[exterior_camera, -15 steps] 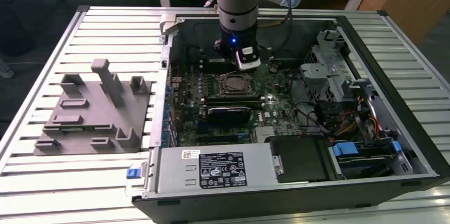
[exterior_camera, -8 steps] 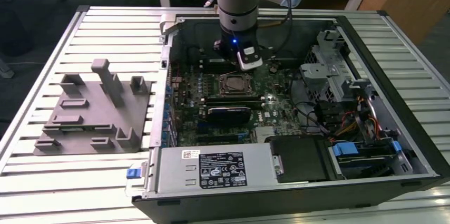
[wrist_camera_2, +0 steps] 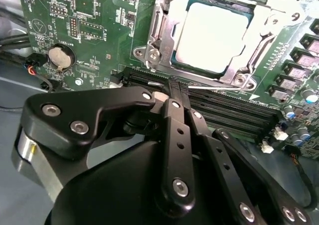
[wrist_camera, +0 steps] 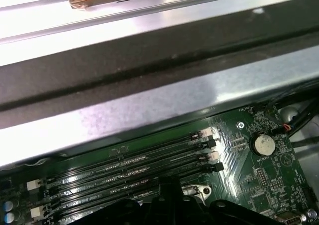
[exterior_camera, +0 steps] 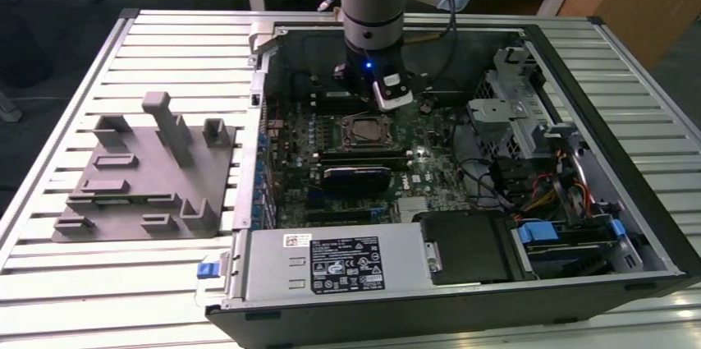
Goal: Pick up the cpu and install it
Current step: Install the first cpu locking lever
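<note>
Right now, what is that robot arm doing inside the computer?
The robot arm's gripper hangs over the green motherboard inside an open computer case. The cpu already lies in its socket, with a metal frame around it. The gripper is shut, holds nothing, and sits just beside the socket, above the memory slots.

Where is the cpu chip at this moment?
In the second wrist view, the cpu sits inside the metal-framed socket on the green motherboard, just beyond the black memory slots and the claw.

Gripper [wrist_camera: 169, 192] mostly beyond first wrist view's edge
</note>
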You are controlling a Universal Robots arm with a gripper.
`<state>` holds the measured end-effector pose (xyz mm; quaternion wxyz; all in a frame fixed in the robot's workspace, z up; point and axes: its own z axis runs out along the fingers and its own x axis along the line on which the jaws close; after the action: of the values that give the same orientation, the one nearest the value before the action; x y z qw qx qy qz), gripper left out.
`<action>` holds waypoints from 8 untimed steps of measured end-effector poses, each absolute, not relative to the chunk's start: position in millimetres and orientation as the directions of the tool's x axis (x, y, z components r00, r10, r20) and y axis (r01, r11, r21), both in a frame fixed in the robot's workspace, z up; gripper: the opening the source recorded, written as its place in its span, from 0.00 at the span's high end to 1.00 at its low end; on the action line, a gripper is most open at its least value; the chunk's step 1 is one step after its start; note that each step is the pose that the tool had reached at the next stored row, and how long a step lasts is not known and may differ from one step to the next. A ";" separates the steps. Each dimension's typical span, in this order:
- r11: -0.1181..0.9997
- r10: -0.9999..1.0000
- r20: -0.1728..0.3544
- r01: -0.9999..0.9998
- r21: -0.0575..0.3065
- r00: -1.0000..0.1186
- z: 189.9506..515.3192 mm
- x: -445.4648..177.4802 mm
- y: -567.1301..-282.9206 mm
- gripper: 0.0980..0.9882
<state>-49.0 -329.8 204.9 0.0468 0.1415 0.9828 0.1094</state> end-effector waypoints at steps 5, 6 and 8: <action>0.937 0.285 -0.061 0.265 0.227 -0.956 204.5 -48.9 -329.7 0.99; 0.937 0.285 -0.061 0.265 0.227 -0.956 204.5 -48.9 -329.4 0.99; 0.937 0.285 -0.061 0.265 0.227 -0.956 204.4 -49.1 -328.6 0.99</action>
<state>-49.1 -328.6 204.4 0.0467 0.1400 0.9831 0.1088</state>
